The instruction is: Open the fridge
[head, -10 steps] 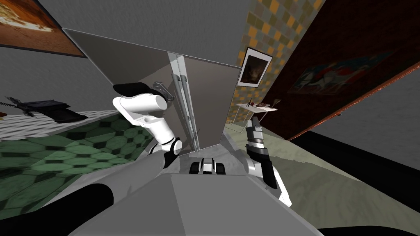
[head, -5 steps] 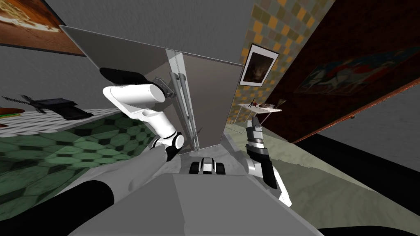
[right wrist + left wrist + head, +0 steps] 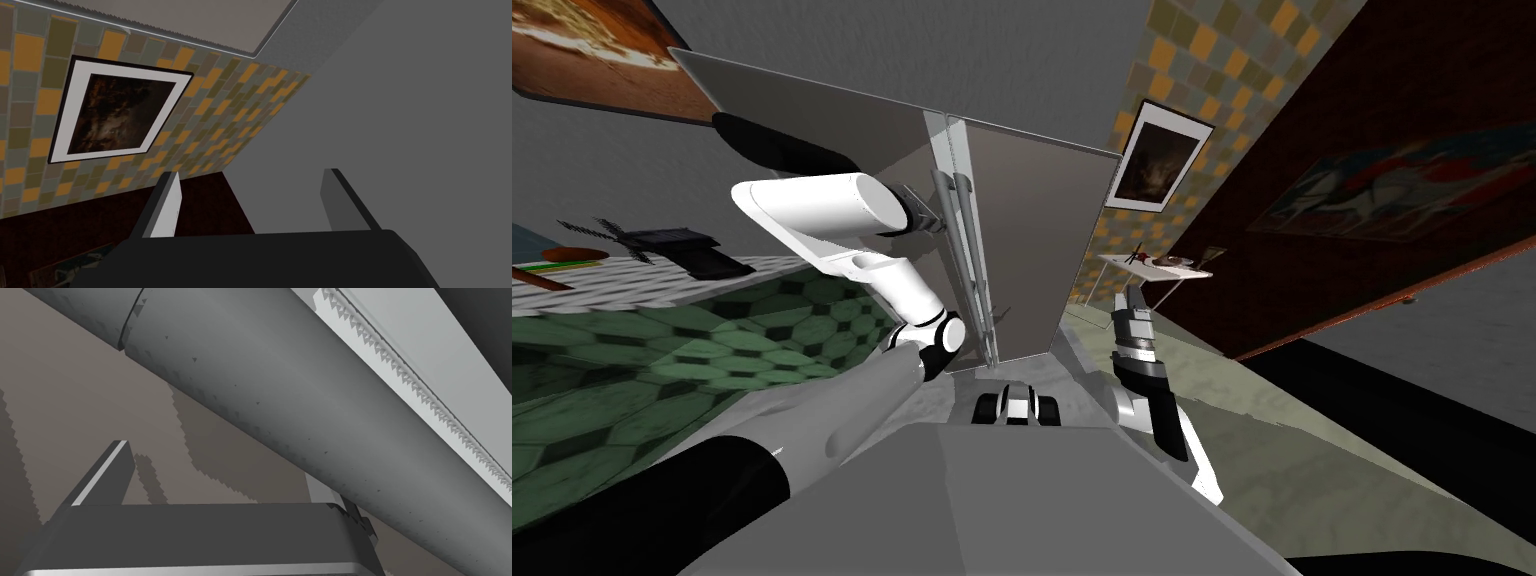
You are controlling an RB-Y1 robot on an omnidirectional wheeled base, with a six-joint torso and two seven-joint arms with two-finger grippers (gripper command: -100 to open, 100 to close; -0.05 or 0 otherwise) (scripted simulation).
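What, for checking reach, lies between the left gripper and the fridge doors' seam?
A grey door handle, crossing just beyond the open left gripper, in the left wrist view.

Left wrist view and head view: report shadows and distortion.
Left wrist view: jagged, stair-stepped shadows of the handle and a finger lie on the brown door. Head view: the wide lens splays the walls and tilts the fridge; that slant is the camera's.

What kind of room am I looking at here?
Probably a kitchen: a tall two-door fridge with bar handles, a counter beside it, and a chequered tiled wall.
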